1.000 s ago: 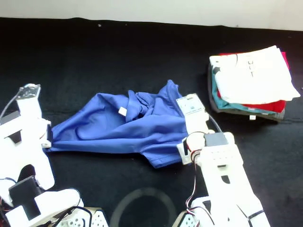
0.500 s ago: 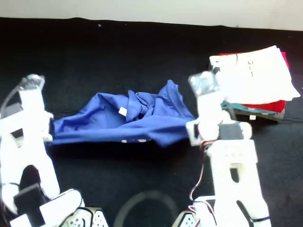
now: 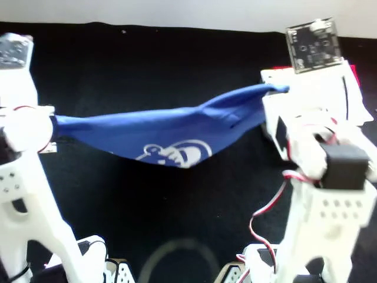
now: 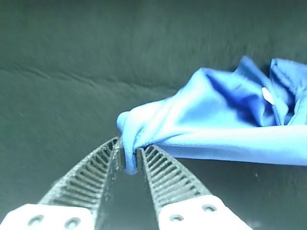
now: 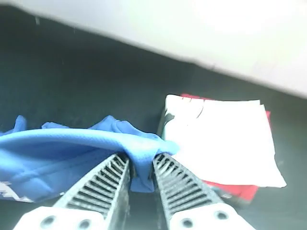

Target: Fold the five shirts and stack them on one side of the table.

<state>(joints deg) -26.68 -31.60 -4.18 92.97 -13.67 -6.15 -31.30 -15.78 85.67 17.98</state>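
Our left gripper is clamped on one end of the blue shirt, our right gripper on the other, so it hangs stretched above the table. We judge it the last to fold; next we should lay it flat near the stack of folded shirts.

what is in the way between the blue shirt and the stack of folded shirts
Nothing visible. The blue shirt hangs stretched between the left gripper and the right gripper, both shut on it, above the table. The stack lies below and just beyond the right gripper's end.
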